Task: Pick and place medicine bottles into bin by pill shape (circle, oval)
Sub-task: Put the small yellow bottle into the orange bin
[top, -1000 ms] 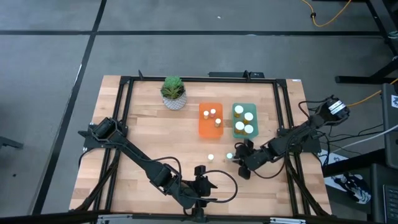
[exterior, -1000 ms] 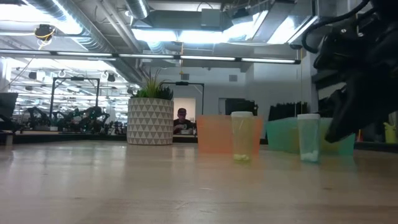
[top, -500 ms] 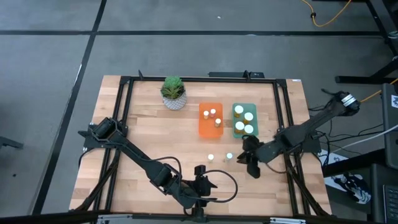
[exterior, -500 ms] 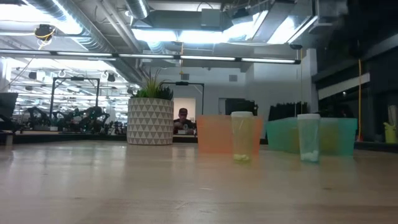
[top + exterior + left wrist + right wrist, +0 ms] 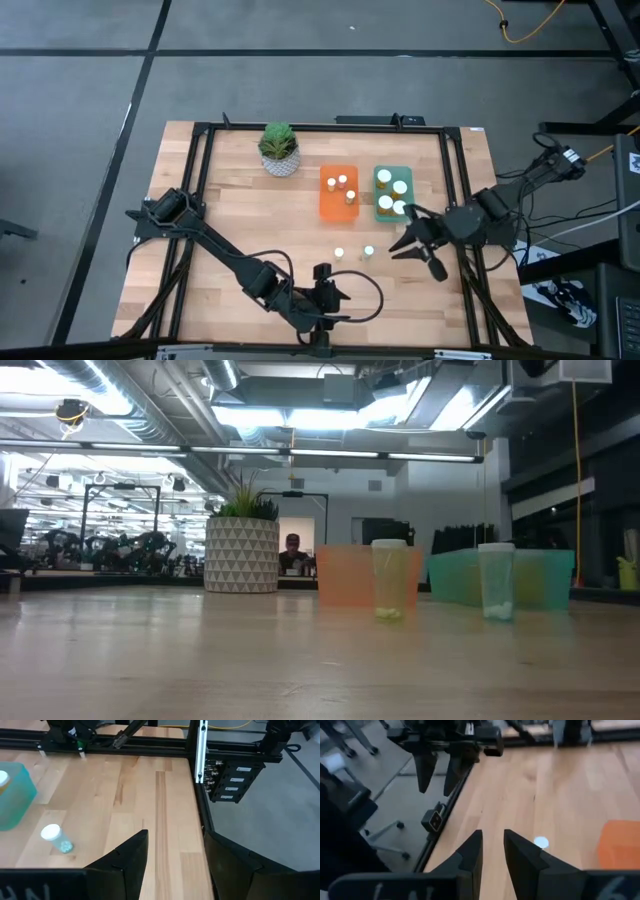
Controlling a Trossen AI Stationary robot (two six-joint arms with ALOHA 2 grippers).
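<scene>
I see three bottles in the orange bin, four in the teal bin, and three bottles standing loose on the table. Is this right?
Not quite. The high view shows only two loose bottles standing on the table, not three. The orange bin does hold three and the teal bin four.

Two bottles stand apart on open table, reachable from the near side. Behind them the orange bin, teal bin and plant block the way.
</scene>
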